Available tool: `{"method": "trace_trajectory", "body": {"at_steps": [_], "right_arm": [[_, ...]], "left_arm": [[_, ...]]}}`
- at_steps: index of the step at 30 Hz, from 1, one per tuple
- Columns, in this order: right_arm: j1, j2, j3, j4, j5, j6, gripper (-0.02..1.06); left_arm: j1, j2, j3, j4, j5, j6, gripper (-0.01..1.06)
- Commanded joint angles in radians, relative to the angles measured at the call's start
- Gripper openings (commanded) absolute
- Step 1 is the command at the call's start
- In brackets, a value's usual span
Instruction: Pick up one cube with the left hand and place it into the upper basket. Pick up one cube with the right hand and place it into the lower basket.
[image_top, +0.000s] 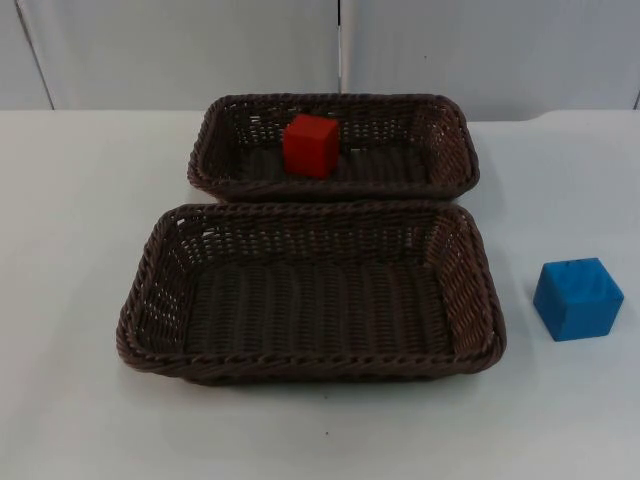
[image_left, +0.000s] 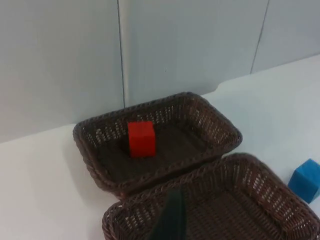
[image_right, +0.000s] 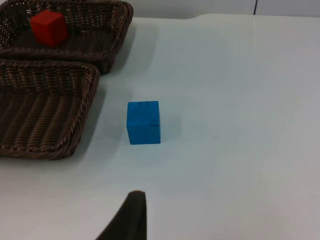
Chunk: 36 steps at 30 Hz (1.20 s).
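Observation:
A red cube (image_top: 311, 145) lies inside the upper brown wicker basket (image_top: 450, 135), left of its middle; the left wrist view takes it in as well, red cube (image_left: 141, 138) in upper basket (image_left: 220, 125). The lower basket (image_top: 160, 290) holds nothing. A blue cube (image_top: 578, 298) sits on the white table to the right of the lower basket. My left gripper (image_left: 172, 222) hangs back from the lower basket (image_left: 260, 170), well away from the red cube. My right gripper (image_right: 131, 217) is held above the table, a good distance short of the blue cube (image_right: 144, 122).
The two baskets stand close together, long sides nearly touching. White table (image_top: 80, 200) spreads open to the left, right and front of them. A grey partition wall (image_top: 180, 50) closes the far edge behind the upper basket.

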Motion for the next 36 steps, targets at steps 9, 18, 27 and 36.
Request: {"method": "trace_trajectory", "body": {"at_steps": [9, 18, 27, 36], "right_arm": [[-0.004, -0.001, 0.007, 0.002, -0.012, -0.009, 1.05], [-0.004, -0.001, 0.006, 0.002, -0.015, -0.009, 1.05], [-0.004, -0.001, 0.002, 0.011, -0.022, 0.007, 1.05], [-0.004, 0.222, -0.071, 0.006, -0.086, 0.014, 1.05]], "left_arm": [[0.0, -0.033, 0.005, 0.018, 0.076, -0.01, 0.76], [0.0, -0.033, 0.005, 0.049, 0.102, -0.01, 0.76], [0.0, -0.033, 0.005, 0.054, 0.104, -0.01, 0.76], [0.0, -0.033, 0.005, 0.049, 0.104, -0.01, 0.76]]}}
